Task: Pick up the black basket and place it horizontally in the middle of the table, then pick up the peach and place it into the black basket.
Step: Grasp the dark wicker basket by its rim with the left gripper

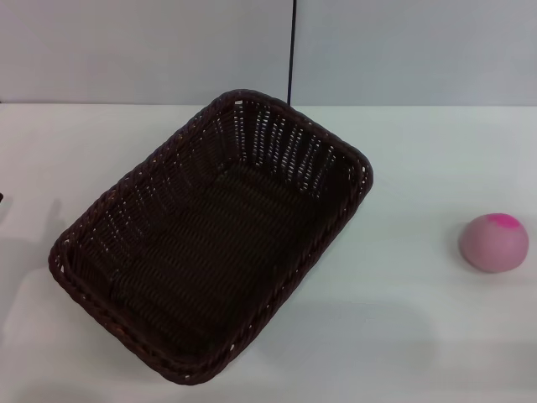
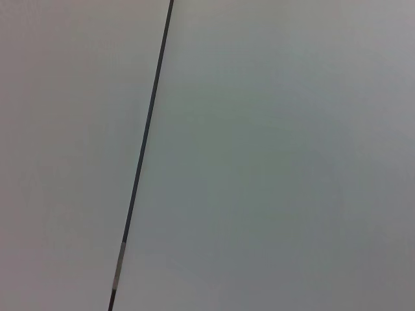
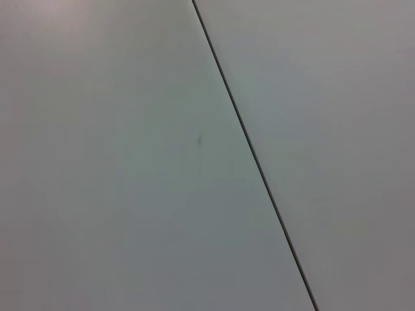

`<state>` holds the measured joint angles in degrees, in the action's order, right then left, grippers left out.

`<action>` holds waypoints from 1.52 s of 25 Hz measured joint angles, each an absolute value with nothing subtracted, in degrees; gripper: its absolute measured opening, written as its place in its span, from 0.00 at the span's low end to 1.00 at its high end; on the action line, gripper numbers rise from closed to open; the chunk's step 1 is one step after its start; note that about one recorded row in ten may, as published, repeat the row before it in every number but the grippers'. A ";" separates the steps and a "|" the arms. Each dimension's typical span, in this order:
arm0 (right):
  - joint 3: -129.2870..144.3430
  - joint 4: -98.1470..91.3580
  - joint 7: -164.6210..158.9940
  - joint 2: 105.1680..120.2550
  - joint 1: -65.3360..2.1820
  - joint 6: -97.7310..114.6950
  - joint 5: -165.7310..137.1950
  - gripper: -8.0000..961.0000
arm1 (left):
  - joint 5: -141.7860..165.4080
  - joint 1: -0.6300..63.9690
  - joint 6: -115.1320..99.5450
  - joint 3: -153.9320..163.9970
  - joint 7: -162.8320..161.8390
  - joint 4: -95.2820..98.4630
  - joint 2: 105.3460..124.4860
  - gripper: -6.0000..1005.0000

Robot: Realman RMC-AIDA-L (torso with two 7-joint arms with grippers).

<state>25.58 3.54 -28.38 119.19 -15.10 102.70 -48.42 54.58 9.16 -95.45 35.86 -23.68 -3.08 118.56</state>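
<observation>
The black basket point(image 1: 214, 239) lies on the white table point(image 1: 419, 336), left of centre, turned diagonally with one corner toward the back wall and one toward the front left. It is empty. The peach point(image 1: 493, 242), pale pink with a magenta patch on top, sits on the table at the far right, well apart from the basket. Neither gripper shows in the head view. Both wrist views show only a plain grey wall with a thin dark seam point(image 2: 142, 155), which also shows in the right wrist view point(image 3: 253, 155).
A grey wall with a dark vertical seam point(image 1: 292, 50) stands behind the table. A small dark bit shows at the left edge of the head view point(image 1: 2, 198). Bare tabletop lies between the basket and the peach.
</observation>
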 joint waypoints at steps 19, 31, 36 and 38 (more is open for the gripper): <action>25.58 3.15 -28.57 119.08 -14.41 103.30 -48.59 0.76 | 67.07 2.67 -90.52 48.46 -71.11 39.66 116.56 0.72; 25.44 2.83 -28.74 119.09 -13.97 103.93 -48.51 0.76 | 106.19 8.89 -88.75 50.51 -109.63 82.22 118.19 0.73; 25.39 2.65 -28.74 119.08 -13.97 103.62 -48.51 0.76 | 118.69 13.99 -87.77 55.04 -116.89 85.34 118.39 0.73; 25.40 2.61 -28.74 119.04 -13.97 103.58 -48.51 0.76 | 121.86 15.16 -86.51 57.33 -118.58 85.70 118.45 0.73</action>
<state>25.40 2.61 -28.74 119.04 -13.97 103.58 -48.51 121.86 15.15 -86.51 57.33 -118.58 85.71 118.45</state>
